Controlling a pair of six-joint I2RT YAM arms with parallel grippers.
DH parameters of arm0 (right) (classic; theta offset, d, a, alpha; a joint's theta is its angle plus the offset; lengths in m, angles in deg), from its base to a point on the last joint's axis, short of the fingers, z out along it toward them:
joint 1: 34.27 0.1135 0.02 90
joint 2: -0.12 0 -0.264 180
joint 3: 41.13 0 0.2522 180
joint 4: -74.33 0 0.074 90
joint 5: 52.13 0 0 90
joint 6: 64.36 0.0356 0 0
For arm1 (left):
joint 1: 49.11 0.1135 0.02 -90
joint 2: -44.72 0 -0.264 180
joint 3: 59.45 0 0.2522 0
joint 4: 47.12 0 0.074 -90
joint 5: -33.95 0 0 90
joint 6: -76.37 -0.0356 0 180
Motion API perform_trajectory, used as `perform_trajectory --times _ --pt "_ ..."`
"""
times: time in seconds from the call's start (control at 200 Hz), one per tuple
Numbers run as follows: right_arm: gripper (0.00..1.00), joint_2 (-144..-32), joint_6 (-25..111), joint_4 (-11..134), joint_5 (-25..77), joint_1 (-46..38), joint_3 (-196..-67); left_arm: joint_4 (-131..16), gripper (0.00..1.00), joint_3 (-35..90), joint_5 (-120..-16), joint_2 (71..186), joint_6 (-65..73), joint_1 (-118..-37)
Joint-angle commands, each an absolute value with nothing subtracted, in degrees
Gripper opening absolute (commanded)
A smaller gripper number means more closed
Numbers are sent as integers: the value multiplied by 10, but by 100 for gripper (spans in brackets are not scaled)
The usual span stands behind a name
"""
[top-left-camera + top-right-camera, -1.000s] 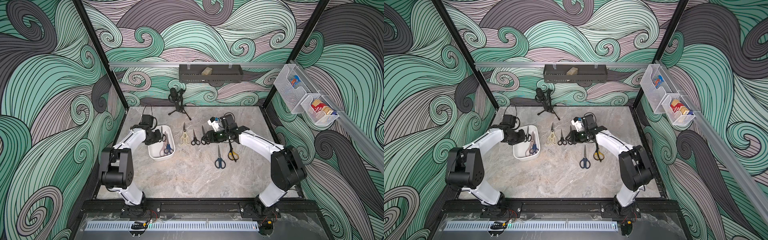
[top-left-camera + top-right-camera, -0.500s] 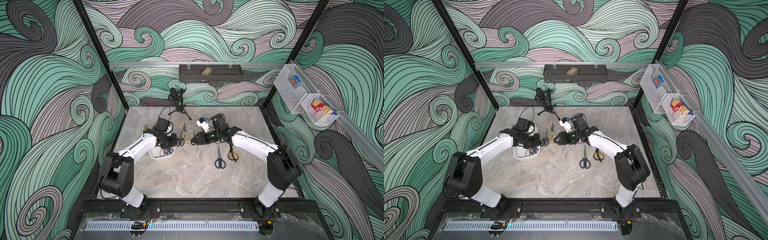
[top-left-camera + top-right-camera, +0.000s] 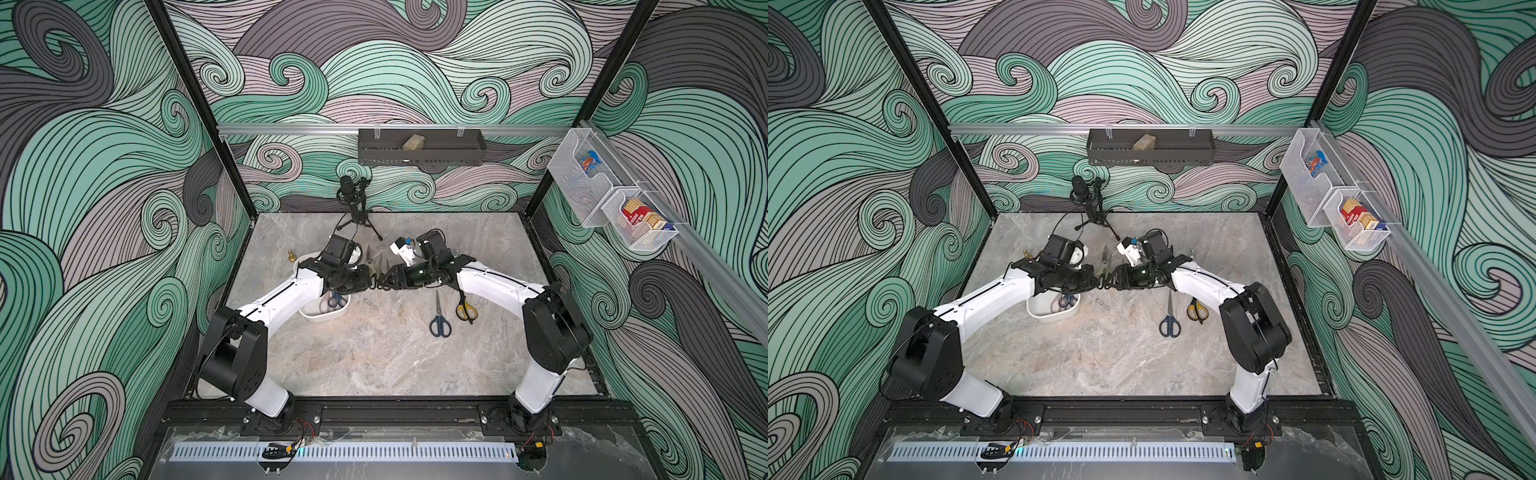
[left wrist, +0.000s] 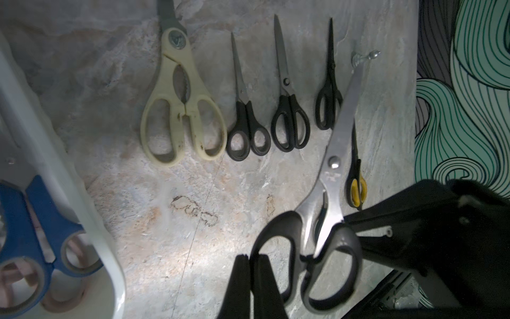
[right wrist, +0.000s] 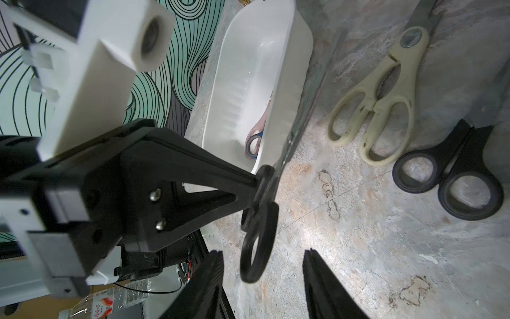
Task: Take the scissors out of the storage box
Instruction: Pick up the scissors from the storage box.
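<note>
Meeting in mid-air just beside the storage box (image 3: 322,318), the two arms now face each other tip to tip. A second ago the left gripper (image 3: 368,279) was down over the box and the right gripper (image 3: 385,283) sat back by the row of laid-out pairs.

The left gripper is clamped on one handle loop of the big black-handled scissors (image 4: 332,165). They hang clear of the table (image 3: 374,353) and outside the box, with the blades lying roughly the same way as the row. In the right wrist view the right gripper (image 5: 262,252) has its jaws spread, one on each side of the other handle loop. Neither pad seems to touch the plastic yet, though the angle is steep and I cannot be sure.

So one more pair has left the box, and this looks like a hand-over: the right arm is placed to take it and add it to the row.

Already on the table are:
- the cream pair (image 4: 179,110)
- three smaller black pairs (image 4: 289,121)
- the yellow-black pair (image 4: 357,182)
- a blue pair on the marble (image 3: 438,322)

Only two remain in the box, the second blue pair (image 4: 27,215) lying over the pink-handled pair (image 4: 63,301). The risk now is the swap itself: if the left lets go before the right has closed, the scissors will drop.
</note>
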State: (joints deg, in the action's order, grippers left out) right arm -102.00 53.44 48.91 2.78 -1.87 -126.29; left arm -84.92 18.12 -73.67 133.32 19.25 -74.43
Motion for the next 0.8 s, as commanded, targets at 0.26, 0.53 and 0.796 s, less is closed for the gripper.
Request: perform_trajectory --times 0.26,0.53,0.796 --pt "23 -1024 542 496 31 -16 -1272 -836 0 206 -741 1321 202 -756" --pt "15 -1024 545 496 31 -15 -1274 -842 14 214 -748 1326 197 -758" --pt "12 -1018 546 496 36 -20 -1269 -849 55 220 -745 1320 192 -757"
